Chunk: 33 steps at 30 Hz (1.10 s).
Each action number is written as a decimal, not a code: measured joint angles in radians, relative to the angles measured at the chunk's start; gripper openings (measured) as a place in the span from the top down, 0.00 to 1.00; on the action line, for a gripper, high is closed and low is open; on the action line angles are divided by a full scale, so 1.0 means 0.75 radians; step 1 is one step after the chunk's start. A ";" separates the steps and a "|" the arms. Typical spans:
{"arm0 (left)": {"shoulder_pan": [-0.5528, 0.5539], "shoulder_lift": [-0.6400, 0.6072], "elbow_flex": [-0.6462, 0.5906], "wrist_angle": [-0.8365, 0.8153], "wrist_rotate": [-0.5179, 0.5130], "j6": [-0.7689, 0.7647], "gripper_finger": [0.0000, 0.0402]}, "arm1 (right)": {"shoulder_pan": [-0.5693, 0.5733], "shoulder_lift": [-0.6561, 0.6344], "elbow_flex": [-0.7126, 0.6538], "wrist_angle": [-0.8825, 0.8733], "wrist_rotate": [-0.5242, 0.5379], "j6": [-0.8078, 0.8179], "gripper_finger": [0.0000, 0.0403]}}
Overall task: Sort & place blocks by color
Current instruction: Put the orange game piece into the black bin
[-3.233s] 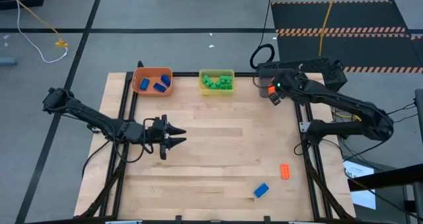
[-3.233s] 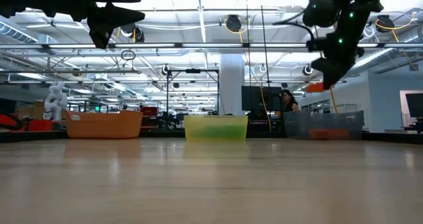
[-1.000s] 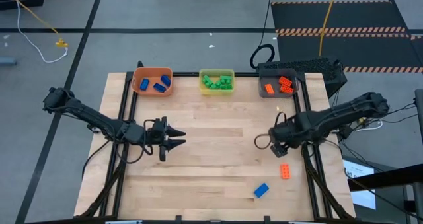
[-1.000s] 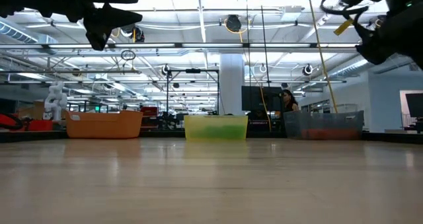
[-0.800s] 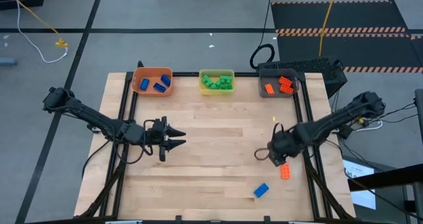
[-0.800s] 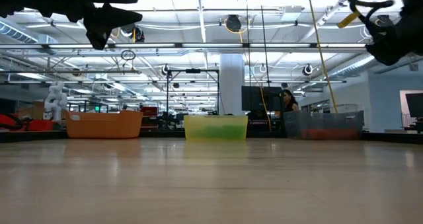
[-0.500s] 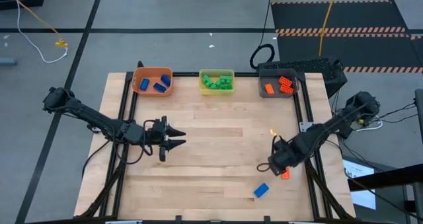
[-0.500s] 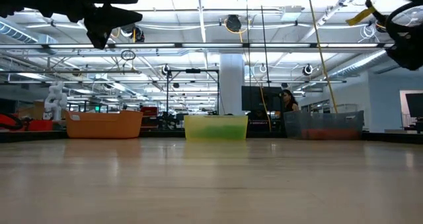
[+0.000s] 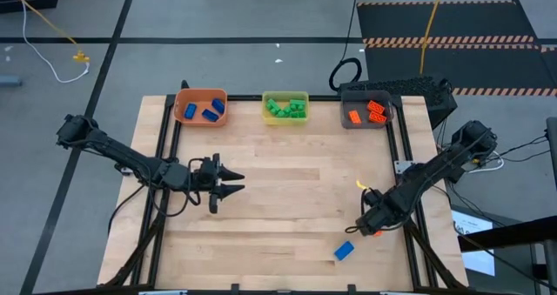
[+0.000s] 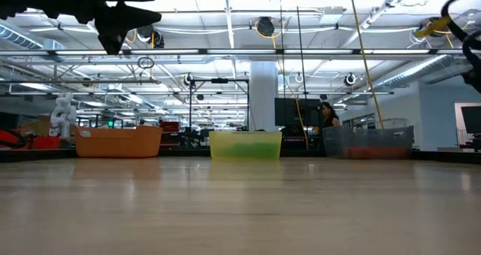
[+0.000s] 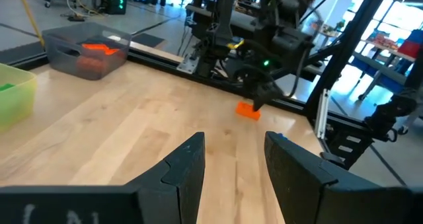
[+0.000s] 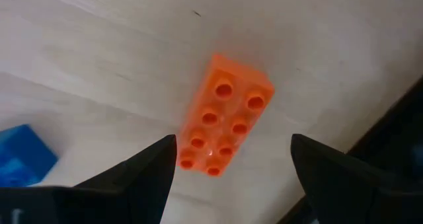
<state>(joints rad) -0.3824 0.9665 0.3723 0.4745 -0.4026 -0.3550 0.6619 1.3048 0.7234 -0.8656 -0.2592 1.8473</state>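
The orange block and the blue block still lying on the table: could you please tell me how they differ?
The orange block is orange with eight studs showing; the blue block is blue, its studs too small to count. The orange block lies directly beneath the open right claw, between its fingers; the blue block lies beside it with nothing above it. Both rest loose on the wooden table, outside the bins.

Orange brick (image 12: 224, 123), blue brick (image 9: 345, 250), pale wood table (image 9: 278, 182), seemingly grey bin (image 9: 366, 113) holding orange.
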 joint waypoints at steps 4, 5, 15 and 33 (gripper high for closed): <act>-0.008 -0.001 0.000 0.003 0.000 -0.005 0.61 | 0.008 -0.001 -0.108 0.173 0.031 0.014 0.30; -0.008 0.000 0.000 0.003 0.000 -0.005 0.61 | 0.008 -0.001 -0.133 0.213 0.031 0.013 0.31; -0.008 0.000 0.000 0.002 0.000 -0.009 0.61 | 0.008 -0.005 -0.207 0.257 0.016 -0.137 0.60; -0.007 0.000 0.000 -0.001 0.000 -0.021 0.61 | -0.298 -0.309 -0.204 0.186 0.261 -0.589 0.70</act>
<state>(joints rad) -0.3878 0.9662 0.3725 0.4740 -0.4026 -0.3709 0.4381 1.0730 0.5702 -0.7263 -0.0634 1.4057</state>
